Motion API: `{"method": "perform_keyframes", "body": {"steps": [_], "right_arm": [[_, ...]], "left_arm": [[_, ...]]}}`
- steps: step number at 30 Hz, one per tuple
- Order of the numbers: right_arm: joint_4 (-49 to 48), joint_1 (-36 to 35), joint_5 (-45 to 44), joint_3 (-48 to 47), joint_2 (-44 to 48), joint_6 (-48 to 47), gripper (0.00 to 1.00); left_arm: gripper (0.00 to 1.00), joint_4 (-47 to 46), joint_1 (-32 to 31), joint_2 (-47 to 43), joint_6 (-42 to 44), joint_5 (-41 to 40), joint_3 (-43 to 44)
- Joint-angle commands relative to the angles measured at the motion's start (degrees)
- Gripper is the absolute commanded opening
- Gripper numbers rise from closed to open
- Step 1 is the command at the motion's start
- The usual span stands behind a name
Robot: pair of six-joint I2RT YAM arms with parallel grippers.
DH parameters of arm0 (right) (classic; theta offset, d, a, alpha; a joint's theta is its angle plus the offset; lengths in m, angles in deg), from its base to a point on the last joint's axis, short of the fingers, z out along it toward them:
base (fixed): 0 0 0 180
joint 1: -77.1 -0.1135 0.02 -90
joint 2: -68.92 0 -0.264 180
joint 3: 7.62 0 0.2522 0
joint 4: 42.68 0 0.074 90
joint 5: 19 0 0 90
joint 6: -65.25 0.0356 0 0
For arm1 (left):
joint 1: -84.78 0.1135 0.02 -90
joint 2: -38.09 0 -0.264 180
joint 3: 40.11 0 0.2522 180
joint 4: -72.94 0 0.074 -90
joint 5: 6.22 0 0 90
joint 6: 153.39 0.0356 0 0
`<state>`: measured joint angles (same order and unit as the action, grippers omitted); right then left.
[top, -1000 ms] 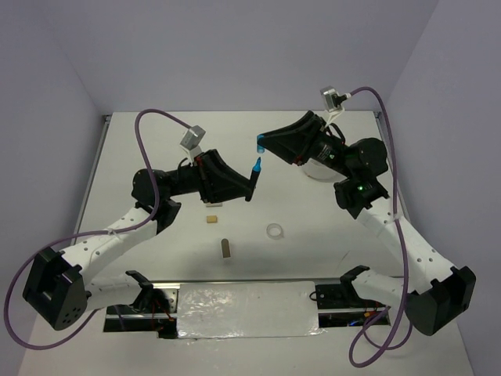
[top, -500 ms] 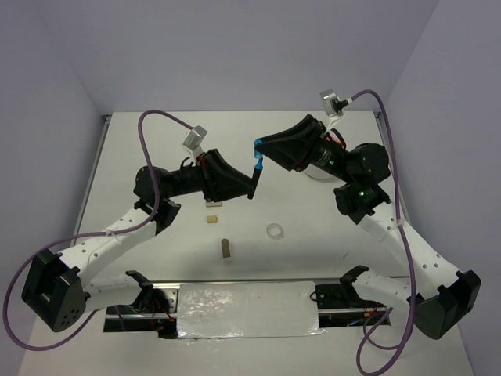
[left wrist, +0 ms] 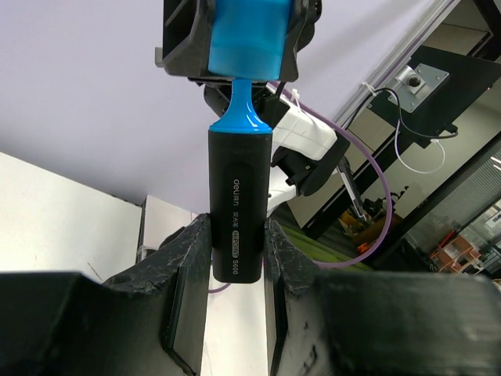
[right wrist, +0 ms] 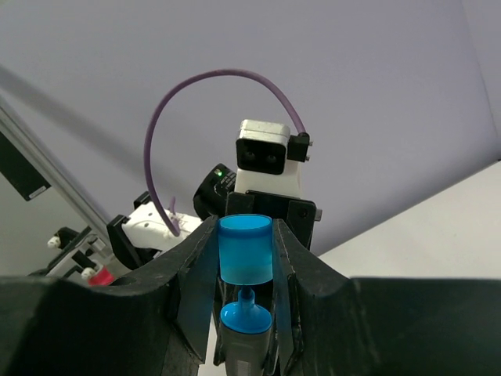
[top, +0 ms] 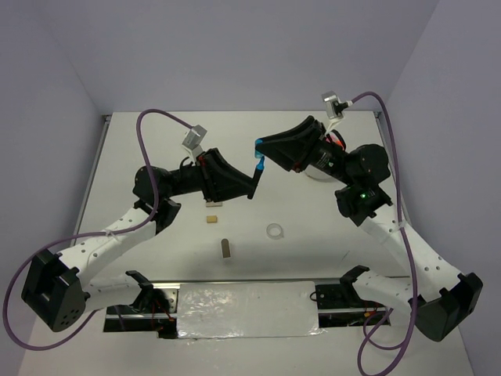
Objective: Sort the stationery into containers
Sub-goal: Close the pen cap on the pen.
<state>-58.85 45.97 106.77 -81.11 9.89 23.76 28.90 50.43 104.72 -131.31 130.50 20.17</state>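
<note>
Top external view shows the right claw (top: pixel 261 153), clamped on the blue cap (top: pixel 259 163), now at the tip of the marker (top: pixel 251 186), which the left claw (top: pixel 248 188) clamps above the middle of the bench (top: pixel 156 149), so capping looks nearly finished.

Marker (left wrist: pixel 237 200): one. Blue cap (right wrist: pixel 245 248): one. Tape ring (top: pixel 275 231): one. Blocks in plain view: two, tan block (top: pixel 210 220), grey block (top: pixel 226 249). Dish (top: pixel 311 175): one, mostly hidden. Grippers: two, left gripper (left wrist: pixel 237 262), right gripper (right wrist: pixel 246 270).
</note>
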Motion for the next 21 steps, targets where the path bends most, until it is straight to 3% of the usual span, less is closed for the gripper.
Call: {"method": "perform_keyframes", "body": {"steps": [1,21], "right_arm": [[-0.39,-0.07,-1.31,-3.47,1.28,-1.75,0.24],[-3.29,-0.33,-0.61,-1.01,1.98,0.35,0.25]], "left_arm": [[0.0,-3.11,-0.19,-1.59,0.86,0.13,0.33],[0.0,-0.47,-0.19,-4.14,1.83,-1.02,-0.38]]}}
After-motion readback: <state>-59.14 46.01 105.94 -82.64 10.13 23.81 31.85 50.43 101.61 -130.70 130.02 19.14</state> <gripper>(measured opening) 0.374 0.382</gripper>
